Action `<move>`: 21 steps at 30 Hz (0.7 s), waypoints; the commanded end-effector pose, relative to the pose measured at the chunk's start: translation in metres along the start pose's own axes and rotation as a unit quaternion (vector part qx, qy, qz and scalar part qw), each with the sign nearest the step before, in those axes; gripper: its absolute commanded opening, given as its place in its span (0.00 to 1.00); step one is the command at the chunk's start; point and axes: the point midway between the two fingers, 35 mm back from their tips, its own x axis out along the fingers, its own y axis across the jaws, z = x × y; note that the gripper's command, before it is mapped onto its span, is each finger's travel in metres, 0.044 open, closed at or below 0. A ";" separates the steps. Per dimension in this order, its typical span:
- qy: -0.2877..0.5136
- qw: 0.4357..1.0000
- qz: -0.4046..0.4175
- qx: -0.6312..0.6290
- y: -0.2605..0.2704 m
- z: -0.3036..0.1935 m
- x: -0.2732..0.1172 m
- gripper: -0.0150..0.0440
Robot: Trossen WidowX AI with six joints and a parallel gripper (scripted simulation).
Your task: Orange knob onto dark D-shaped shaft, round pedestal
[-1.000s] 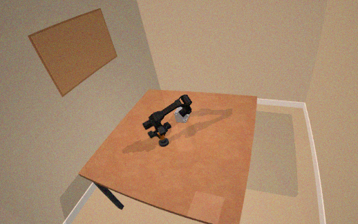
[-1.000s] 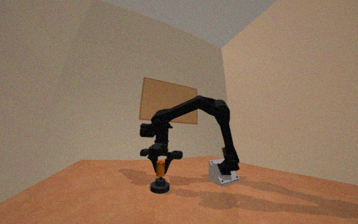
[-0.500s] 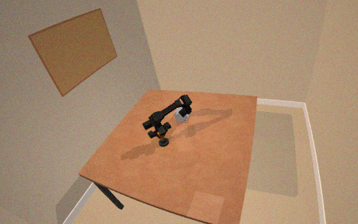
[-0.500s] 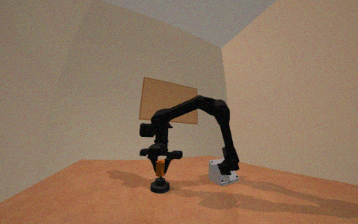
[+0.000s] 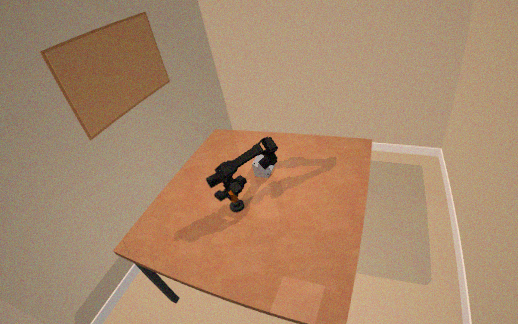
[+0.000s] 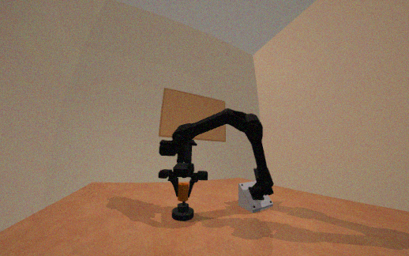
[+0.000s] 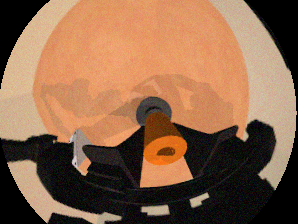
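Note:
The orange knob [image 5: 234, 197] [image 6: 183, 191] [image 7: 158, 129] is upright between the fingers of my gripper [image 6: 182, 195] [image 7: 157, 127], which is shut on it. The round dark pedestal [image 5: 237, 206] [image 6: 182, 214] [image 7: 141, 111] stands on the table directly below the knob. In the exterior view the knob's lower end is a little above the pedestal's raised middle, with a short dark piece of shaft showing between them. Whether the shaft's tip is inside the hole cannot be told. The wrist view shows the knob's open top; the shaft's flat side is hidden.
A light grey block [image 5: 262, 169] [image 6: 247, 199] [image 7: 78, 150] stands at the arm's base end on the wooden table [image 5: 291, 235] [image 6: 135, 237]. The arm arches from there over to the pedestal. A brown board [image 5: 108, 75] [image 6: 192, 112] hangs on the wall behind.

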 end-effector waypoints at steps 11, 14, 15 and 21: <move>-0.001 1.000 -0.001 -0.011 0.000 -0.002 0.003 0.25; -0.001 1.000 -0.001 -0.011 0.000 -0.001 0.003 0.25; -0.001 1.000 -0.001 -0.011 0.000 -0.001 0.004 0.25; -0.001 1.000 -0.001 -0.011 0.000 0.000 0.001 0.25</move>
